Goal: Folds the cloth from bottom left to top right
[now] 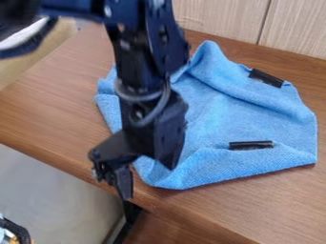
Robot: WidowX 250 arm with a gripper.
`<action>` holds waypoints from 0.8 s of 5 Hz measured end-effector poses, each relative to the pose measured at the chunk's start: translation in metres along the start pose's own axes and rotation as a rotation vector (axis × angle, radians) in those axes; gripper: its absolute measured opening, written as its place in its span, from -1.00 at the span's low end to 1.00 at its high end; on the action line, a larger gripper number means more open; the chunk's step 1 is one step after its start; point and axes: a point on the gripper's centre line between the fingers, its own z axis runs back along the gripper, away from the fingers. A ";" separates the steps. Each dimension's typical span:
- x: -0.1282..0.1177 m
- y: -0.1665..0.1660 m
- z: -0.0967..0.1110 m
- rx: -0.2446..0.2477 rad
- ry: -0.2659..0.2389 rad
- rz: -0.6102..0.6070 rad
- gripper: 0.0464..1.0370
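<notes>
The black gripper (113, 180) hangs at the lower left of the cloth, above the table's front edge. A light blue cloth (223, 112) lies rumpled on the wooden table, with a raised fold along its upper side and a turned-up band along its lower edge. The arm and gripper hide much of its left part. Whether the gripper touches the cloth's lower left edge, I cannot tell.
One black strip (266, 78) lies on the cloth's upper right part, and another black strip (251, 145) near its lower edge. A pale wood-grained panel (293, 28) stands behind the brown table (51, 107). The front edge drops off at lower left.
</notes>
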 end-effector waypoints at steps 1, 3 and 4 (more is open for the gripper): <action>-0.002 0.005 -0.016 -0.015 -0.010 -0.028 0.92; -0.009 0.022 -0.034 -0.040 -0.030 -0.099 0.24; -0.009 0.022 -0.036 -0.042 -0.029 -0.110 -0.37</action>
